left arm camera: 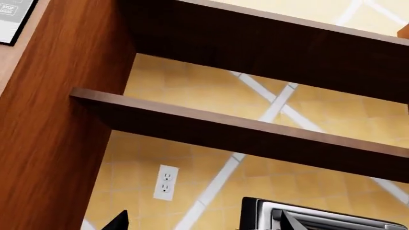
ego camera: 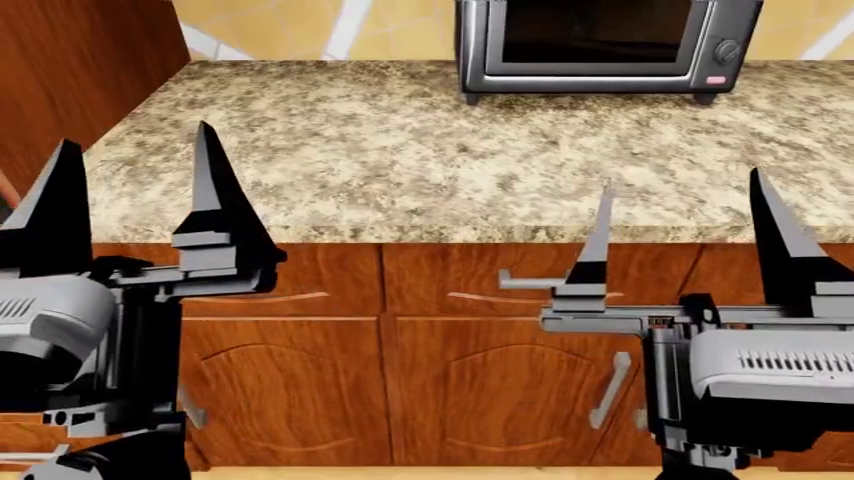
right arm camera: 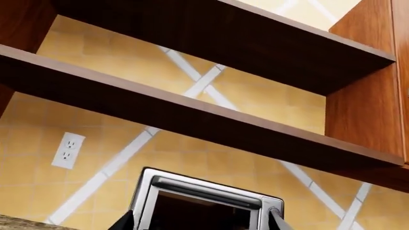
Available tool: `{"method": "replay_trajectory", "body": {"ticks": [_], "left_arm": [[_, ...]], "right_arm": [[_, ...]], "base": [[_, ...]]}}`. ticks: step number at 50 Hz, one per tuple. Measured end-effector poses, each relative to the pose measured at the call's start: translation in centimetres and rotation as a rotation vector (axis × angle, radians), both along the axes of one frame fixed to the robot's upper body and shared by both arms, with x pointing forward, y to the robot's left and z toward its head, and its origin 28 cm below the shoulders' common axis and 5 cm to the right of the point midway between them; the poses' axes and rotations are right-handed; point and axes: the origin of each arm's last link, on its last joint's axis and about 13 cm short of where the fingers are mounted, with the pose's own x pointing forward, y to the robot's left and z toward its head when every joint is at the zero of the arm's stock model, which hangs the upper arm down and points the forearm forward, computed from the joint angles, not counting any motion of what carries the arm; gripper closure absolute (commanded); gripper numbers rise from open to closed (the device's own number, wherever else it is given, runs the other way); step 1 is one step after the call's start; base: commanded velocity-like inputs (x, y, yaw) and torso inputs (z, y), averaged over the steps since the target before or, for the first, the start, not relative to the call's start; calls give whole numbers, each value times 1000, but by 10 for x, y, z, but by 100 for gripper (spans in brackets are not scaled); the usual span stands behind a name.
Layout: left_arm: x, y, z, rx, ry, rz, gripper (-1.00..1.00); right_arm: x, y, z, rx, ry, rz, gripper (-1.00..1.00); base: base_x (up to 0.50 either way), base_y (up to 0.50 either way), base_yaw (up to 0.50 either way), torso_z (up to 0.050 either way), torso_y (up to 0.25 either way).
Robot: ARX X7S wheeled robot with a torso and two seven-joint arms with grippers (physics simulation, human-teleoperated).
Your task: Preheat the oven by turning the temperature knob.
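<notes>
Head view: left gripper (ego camera: 134, 175) and right gripper (ego camera: 681, 215) raised before granite surface (ego camera: 400, 160), fingers apart, empty. Small countertop oven (ego camera: 601, 45) at back. Large black built-in oven not visible in any view.

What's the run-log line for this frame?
left gripper: open, empty | right gripper: open, empty | countertop oven: ahead, untouched | built-in oven: not in view
</notes>
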Motion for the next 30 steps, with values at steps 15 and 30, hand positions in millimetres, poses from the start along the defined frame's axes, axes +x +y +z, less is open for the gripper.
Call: {"method": "replay_trajectory", "body": {"ticks": [15, 30], "left_arm": [[-2, 0, 1, 5, -10, -3, -100], [-1, 0, 2, 2, -12, 0, -100]], "right_arm": [[-1, 2, 0, -12, 0, 10, -100], [-1, 3, -1, -20, 8, 17, -100]], "base": [[0, 500, 0, 0, 0], [0, 500, 0, 0, 0]]}}
